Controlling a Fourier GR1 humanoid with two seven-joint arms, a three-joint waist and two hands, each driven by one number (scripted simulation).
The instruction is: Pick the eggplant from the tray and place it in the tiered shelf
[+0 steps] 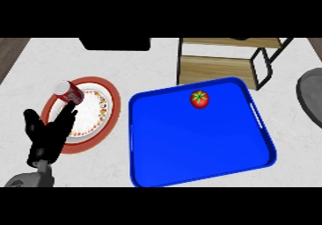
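Note:
A blue tray (163, 149) lies in the middle of the counter. Its only content is a red tomato (199, 99) with a green stem, near the far edge. The eggplant shows just barely on the shelf's upper tier, at the top edge of the head view. The tiered wooden shelf (215, 66) with a black frame stands just behind the tray, at the back right. My left hand (46, 136) rests at the lower left, fingers straight and pointing up, over the near edge of a plate. It holds nothing. My right hand is out of view.
A white plate (98, 110) with a red rim sits left of the tray, and a red can (67, 91) lies tilted on its far edge. A grey round object (314, 99) is cut off at the right edge. A black box (116, 43) stands at the back.

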